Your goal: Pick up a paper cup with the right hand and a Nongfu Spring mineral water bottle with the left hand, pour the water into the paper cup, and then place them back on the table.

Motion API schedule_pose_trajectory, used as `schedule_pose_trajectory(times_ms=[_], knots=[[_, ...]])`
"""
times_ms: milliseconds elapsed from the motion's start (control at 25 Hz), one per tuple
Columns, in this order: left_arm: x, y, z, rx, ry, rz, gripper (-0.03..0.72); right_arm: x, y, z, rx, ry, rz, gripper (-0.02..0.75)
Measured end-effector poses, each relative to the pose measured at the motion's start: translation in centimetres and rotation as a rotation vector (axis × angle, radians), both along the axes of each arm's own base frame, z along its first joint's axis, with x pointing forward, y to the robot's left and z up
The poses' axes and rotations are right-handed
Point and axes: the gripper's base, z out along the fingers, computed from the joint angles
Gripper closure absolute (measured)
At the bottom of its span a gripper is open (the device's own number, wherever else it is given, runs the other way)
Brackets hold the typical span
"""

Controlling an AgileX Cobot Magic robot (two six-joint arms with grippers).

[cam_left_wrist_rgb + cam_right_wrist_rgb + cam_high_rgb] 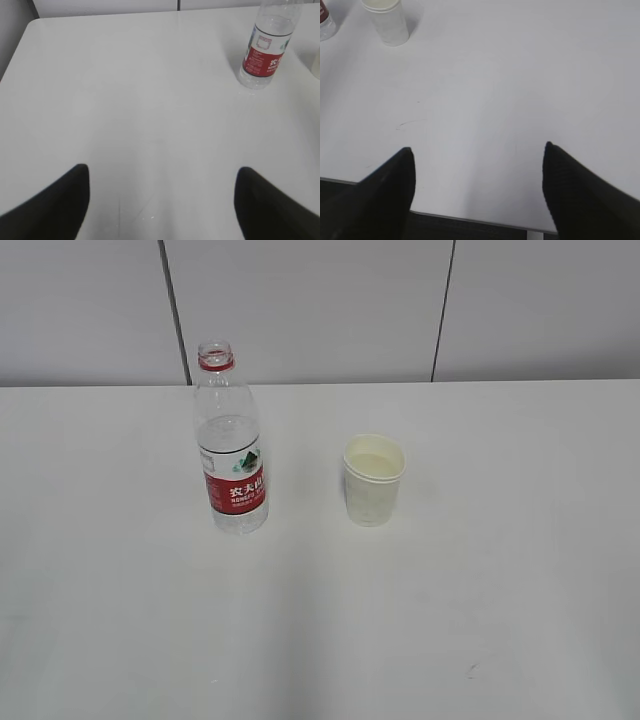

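Observation:
The Nongfu Spring bottle [231, 445] stands upright and uncapped on the white table [500, 590], left of centre, with water [229, 438] up to just above its red label. The paper cup [373, 480] stands upright to its right, a gap between them. No gripper shows in the exterior view. In the left wrist view my left gripper [162, 172] is open and empty, far back from the bottle [266, 52] at the upper right. In the right wrist view my right gripper [478, 149] is open and empty near the table's front edge; the cup [388, 21] is at the upper left.
A grey panelled wall [320, 310] runs behind the table. A small dark scuff [471, 671] marks the tabletop at the front right. The table's front edge [470, 218] shows between the right fingers, and its rounded far-left corner [35, 22] in the left wrist view.

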Motion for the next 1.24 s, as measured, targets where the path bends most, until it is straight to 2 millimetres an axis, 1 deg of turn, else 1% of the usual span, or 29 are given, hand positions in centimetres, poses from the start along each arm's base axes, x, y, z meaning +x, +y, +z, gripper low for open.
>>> schedule_pose_trajectory(times_ms=[1240], knots=[[0.00, 0.00, 0.00, -0.001, 0.000, 0.000, 0.143, 0.00, 0.00, 0.00, 0.000, 0.000, 0.000, 0.150]])
